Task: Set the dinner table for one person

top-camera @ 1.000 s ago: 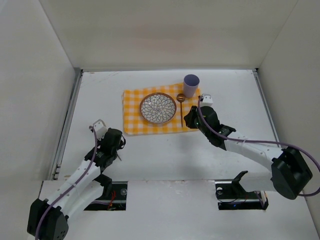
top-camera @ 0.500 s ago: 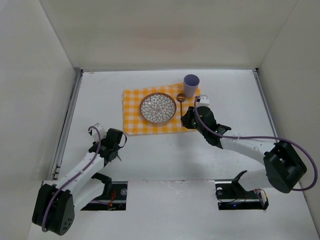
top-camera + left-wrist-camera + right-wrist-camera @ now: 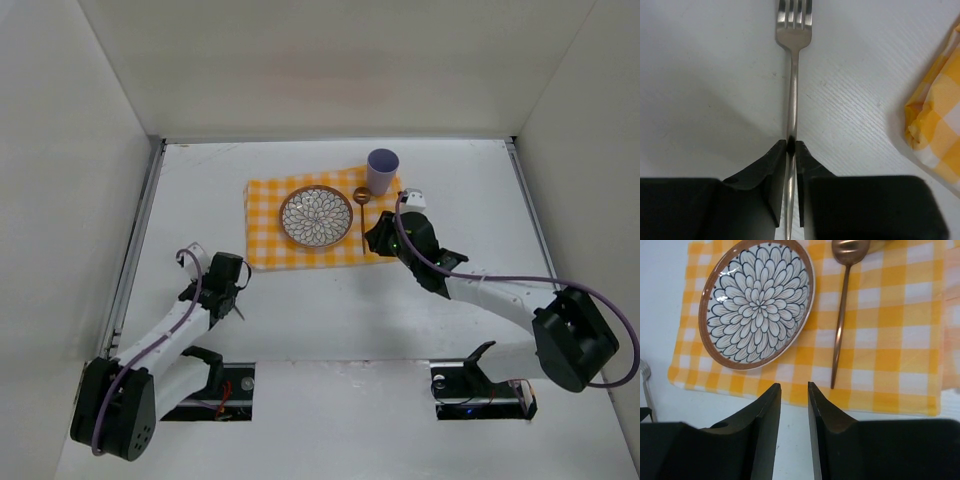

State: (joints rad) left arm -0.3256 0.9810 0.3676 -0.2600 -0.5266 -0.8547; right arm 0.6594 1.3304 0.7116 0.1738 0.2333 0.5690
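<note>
While the left arm point(image 3: 175, 325) reaches out low over the white counter point(image 3: 470, 180), its jaws are clenched on the handle of a steel fork point(image 3: 792, 75), tines pointing away; whether the fork touches the surface I cannot tell; the counter itself spreads wide and matte between pale walls; on it lies a yellow checked cloth point(image 3: 268, 250), carrying a flower-patterned plate point(image 3: 316, 216), a copper spoon point(image 3: 361, 222) just right of the plate, and a purple cup point(image 3: 382, 170) at the far right corner; the right arm point(image 3: 480, 290) hangs over the cloth's near right edge, jaws slightly parted, grasping nothing.
</note>
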